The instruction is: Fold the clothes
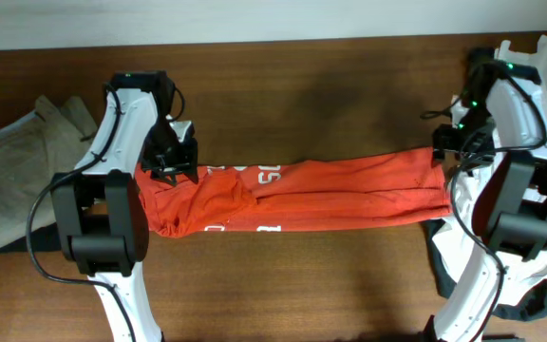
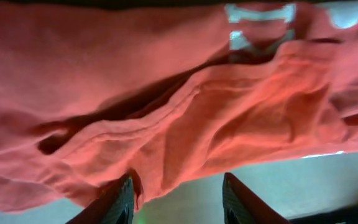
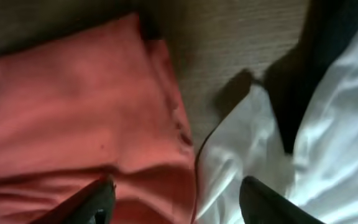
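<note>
The red-orange T-shirt (image 1: 321, 195) with white lettering lies folded into a long band across the middle of the table. My left gripper (image 1: 171, 163) hovers over its bunched left end. In the left wrist view its fingers (image 2: 179, 198) are open, and the shirt's wrinkled edge (image 2: 166, 112) lies below the left finger. My right gripper (image 1: 454, 147) is at the shirt's right end. In the right wrist view its fingers (image 3: 176, 196) are open above the shirt's corner (image 3: 73, 112), holding nothing.
Khaki-beige trousers (image 1: 17, 161) lie crumpled at the left edge. A plain white shirt (image 1: 544, 57) lies at the right edge and touches the red shirt's end in the right wrist view (image 3: 328, 124). Dark cloth (image 1: 444, 256) lies by the right arm's base.
</note>
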### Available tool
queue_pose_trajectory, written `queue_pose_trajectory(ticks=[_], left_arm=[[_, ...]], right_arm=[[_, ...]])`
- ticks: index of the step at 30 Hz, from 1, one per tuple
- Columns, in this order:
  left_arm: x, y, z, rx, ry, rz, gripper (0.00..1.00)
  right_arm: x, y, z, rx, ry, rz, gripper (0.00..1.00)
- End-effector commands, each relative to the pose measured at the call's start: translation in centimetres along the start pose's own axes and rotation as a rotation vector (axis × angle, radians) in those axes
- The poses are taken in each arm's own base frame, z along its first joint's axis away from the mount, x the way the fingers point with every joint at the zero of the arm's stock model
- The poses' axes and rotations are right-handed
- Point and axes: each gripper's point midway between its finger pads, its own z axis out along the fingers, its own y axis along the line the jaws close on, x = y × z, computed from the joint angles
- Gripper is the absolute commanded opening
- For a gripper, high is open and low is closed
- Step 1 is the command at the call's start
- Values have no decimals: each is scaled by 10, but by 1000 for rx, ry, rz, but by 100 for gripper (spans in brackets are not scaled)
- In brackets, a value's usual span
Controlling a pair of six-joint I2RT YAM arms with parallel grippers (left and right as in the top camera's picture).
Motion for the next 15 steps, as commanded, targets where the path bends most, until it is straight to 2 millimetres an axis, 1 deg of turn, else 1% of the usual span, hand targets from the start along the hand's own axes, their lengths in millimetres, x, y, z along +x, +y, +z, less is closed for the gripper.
queue_pose_trajectory(ticks=[1, 2, 3, 5, 6, 7, 8, 10, 11, 13, 14, 15], left_arm=[[1, 2, -1, -5, -20, -27, 45], [-1, 2, -1, -5, -28, -26, 45], [-2, 2, -1, -5, -31, -25, 45], [-2, 2, -1, -5, -31, -25, 46], [-3, 2, -1, -5, -36, -24, 46], [-4, 2, -1, -5, -41, -24, 46], [-4, 2, -1, -5, -42, -24, 45], [-4, 2, -1, -5, -42, -24, 46], [-4, 2, -1, -5, -42, -23, 45], [-4, 2, -1, -5, -40, -24, 46], [-4, 2, -1, -5, -42, -23, 45], [-4, 2, -1, -5, -42, -23, 45]], right_arm=[[-5, -2, 17, -88, -48, -97, 79], [-4, 0, 23, -116, -55, -118, 82], [1, 6, 33, -161, -47, -162, 84], [11, 13, 52, -197, -31, -191, 84], [18, 15, 64, -205, -14, -190, 85], [25, 17, 71, -212, 6, -200, 84], [31, 18, 75, -216, 21, -212, 79], [31, 18, 74, -217, 22, -211, 45], [29, 20, 71, -230, 15, -211, 37], [24, 26, 63, -264, -4, -210, 35], [24, 26, 61, -265, -2, -210, 28], [24, 26, 60, -265, -1, -210, 22]])
